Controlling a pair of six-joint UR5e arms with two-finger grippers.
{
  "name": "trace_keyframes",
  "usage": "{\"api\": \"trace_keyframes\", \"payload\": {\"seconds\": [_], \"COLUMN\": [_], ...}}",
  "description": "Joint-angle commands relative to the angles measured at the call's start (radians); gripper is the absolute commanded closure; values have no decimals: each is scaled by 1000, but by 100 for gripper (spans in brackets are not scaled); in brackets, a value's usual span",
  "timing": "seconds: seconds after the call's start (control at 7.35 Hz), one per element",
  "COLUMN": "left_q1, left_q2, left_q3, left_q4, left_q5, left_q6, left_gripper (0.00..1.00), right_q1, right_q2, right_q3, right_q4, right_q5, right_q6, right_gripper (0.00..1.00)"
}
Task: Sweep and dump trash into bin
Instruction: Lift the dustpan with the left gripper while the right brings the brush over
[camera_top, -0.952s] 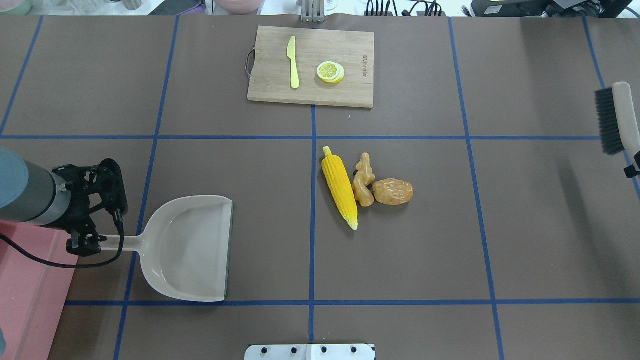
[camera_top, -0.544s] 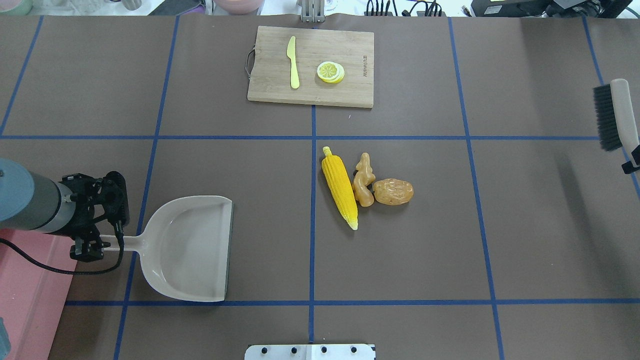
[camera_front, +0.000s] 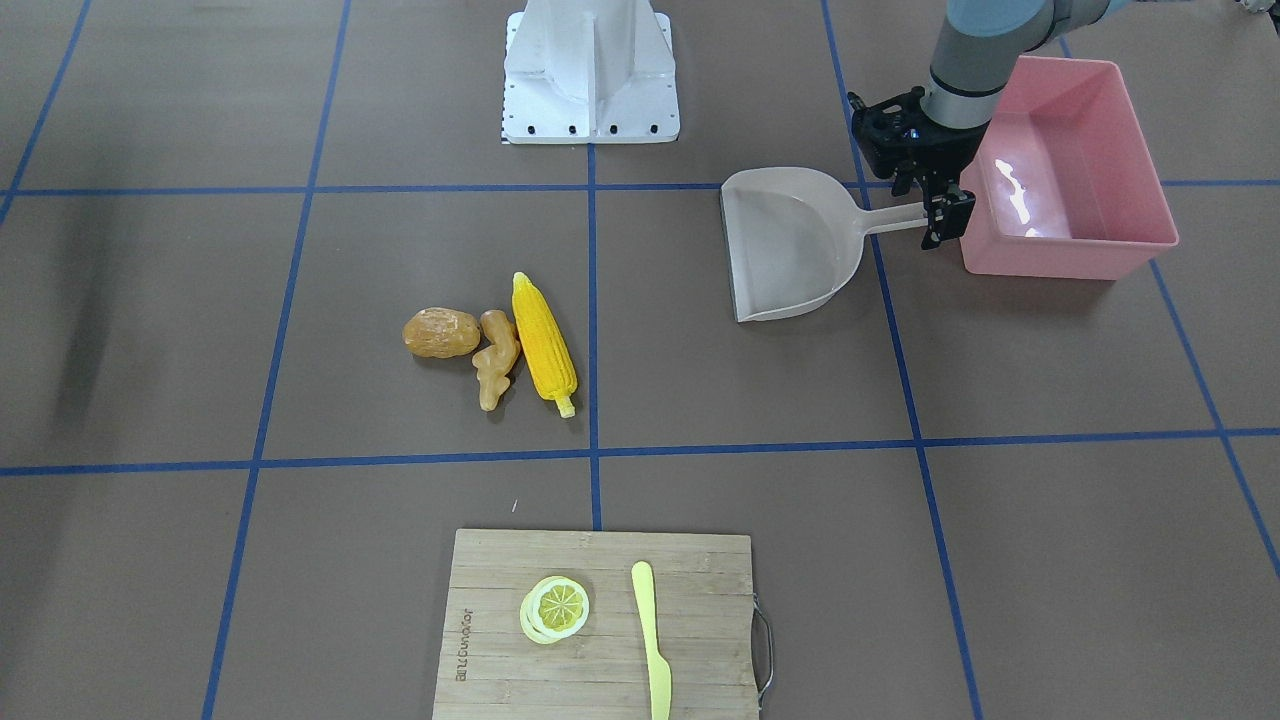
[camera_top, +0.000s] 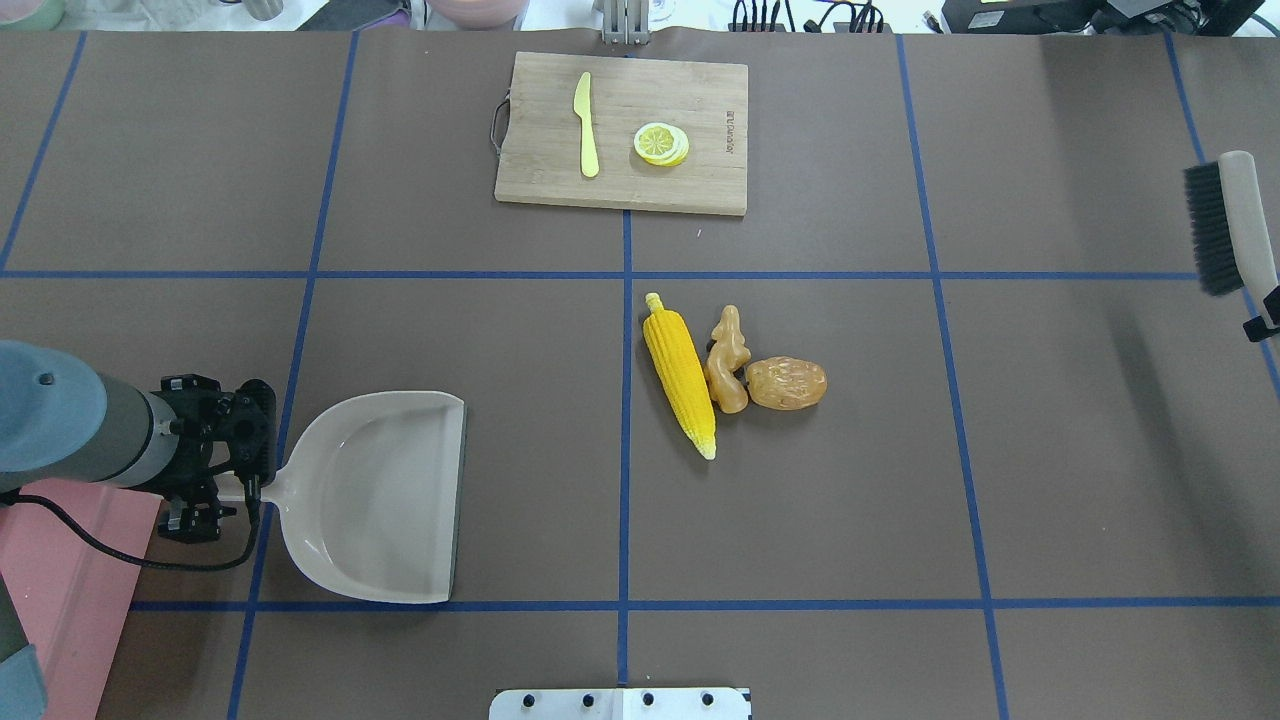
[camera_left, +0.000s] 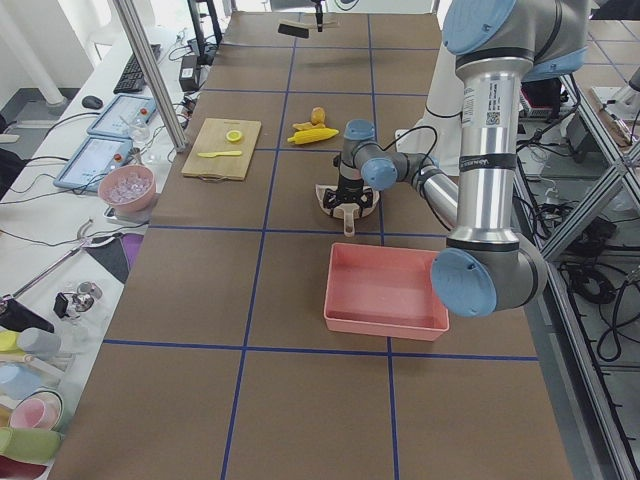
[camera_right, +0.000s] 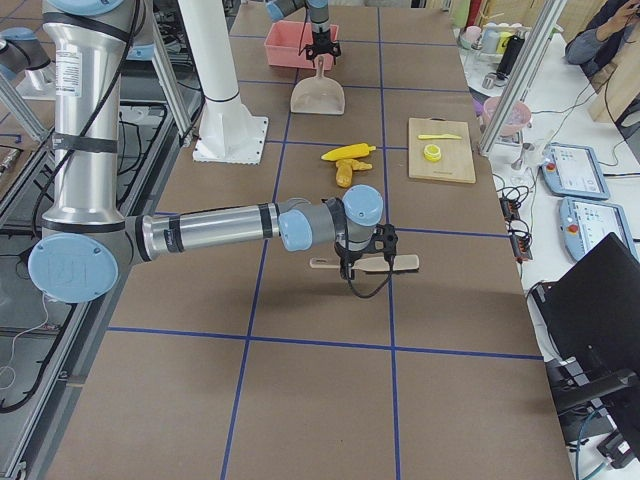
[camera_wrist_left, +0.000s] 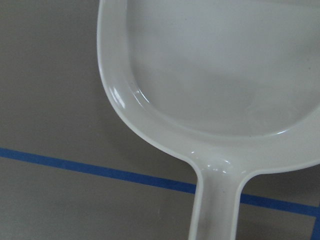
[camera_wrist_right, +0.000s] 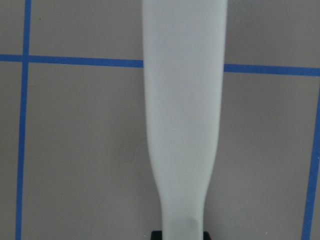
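Yellow corn (camera_top: 680, 372), tan ginger (camera_top: 727, 360) and the brown potato (camera_top: 787, 383) lie in one tight cluster near the middle of the surface, a little toward its right edge. We see all three pieces of trash flat on the surface, with nothing beside them to push or catch them.

Well apart from them, toward the left edge, the dustpan (camera_top: 385, 520) lies flat and empty, its open lip facing the trash. Just beyond its handle, at the left edge on the robot's side, stands the pink bin (camera_front: 1070, 258), and its glossy inside is empty too.

The left end effector (camera_front: 935, 215) sits over the end of the dustpan's handle. Its jaws stand either side of the handle and look spread, so we judge it not closed on the handle yet. The right end effector (camera_top: 1265, 328) is clamped on the handle of the brush (camera_top: 1232, 225), which hangs in the air over the right edge, far from the trash.

The board (camera_top: 560, 170) by the far edge, with the knife (camera_top: 586, 125) and the lemon (camera_top: 661, 144) on it, is no part of the job.

By our reckoning the task has barely begun: the brush is in hand, and that is all. What is left is to grip the dustpan, bring pan and brush to the cluster, sweep the three pieces in, carry them to the bin and tip them out.
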Motion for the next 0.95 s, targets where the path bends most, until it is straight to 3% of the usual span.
{"api": "trace_keyframes", "payload": {"seconds": [0.0, 0.27, 0.54, 0.82], "left_q1": [33, 47, 47, 47], "left_q2": [2, 5, 8, 11], "left_q3": [11, 31, 63, 77], "left_q4": [-1, -1, -49, -70], "left_q5": [-9, -8, -8, -8], "left_q6": [0, 1, 0, 0], "left_gripper": [1, 1, 1, 3], "right_q1": [12, 12, 8, -81], "right_q2": [31, 28, 28, 24], "right_q3": [-6, 26, 83, 156], "right_q4": [12, 6, 18, 21], "right_q5": [4, 31, 197, 296], "right_q6": [-54, 46, 229, 318], "right_gripper": [100, 100, 100, 100]}}
